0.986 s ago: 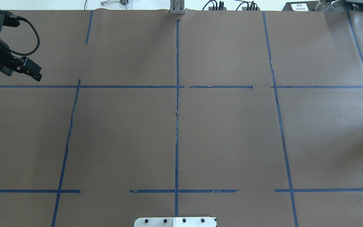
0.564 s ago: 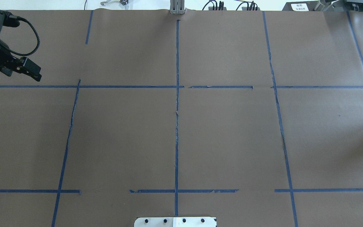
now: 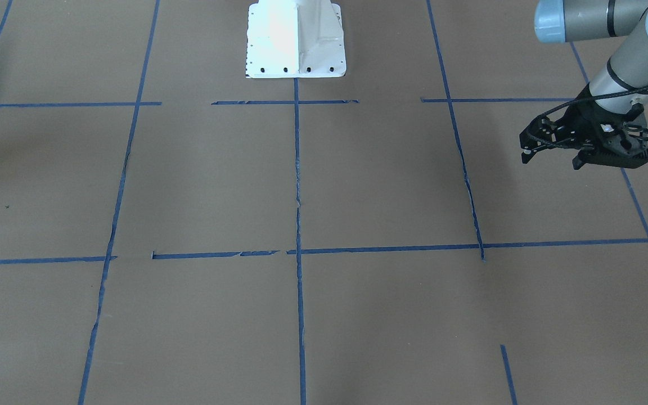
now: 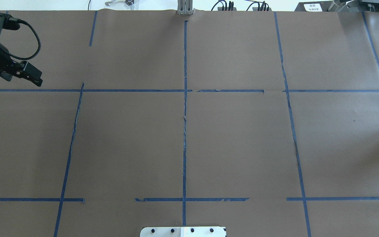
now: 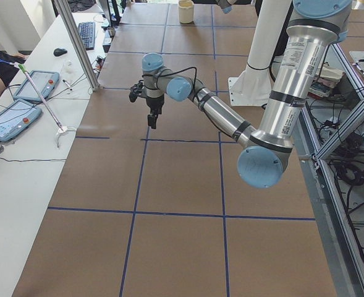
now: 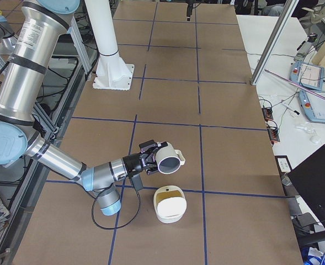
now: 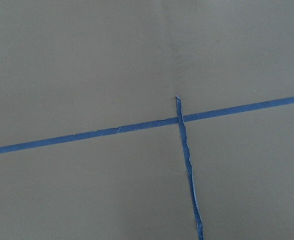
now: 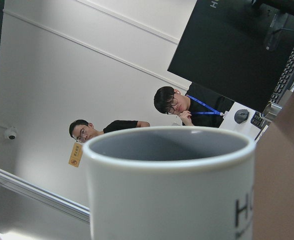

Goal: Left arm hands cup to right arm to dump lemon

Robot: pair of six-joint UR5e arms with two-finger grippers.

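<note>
Hanging sideways at the slim black right gripper (image 6: pixel 153 160), grip unreadable, the white smooth mug (image 6: pixel 168 159) hovers near a cream bowl (image 6: pixel 170 205): handover looks done, dump unconfirmed. Bulky left gripper (image 3: pixel 552 160) gapes empty.

The brown desk (image 7: pixel 77 55) fills the view. A long blue tape line (image 7: pixel 87 135) crosses it, rising slightly rightward. A ragged strip (image 7: pixel 189 170) starts just above that line and runs to the bottom edge.
</note>
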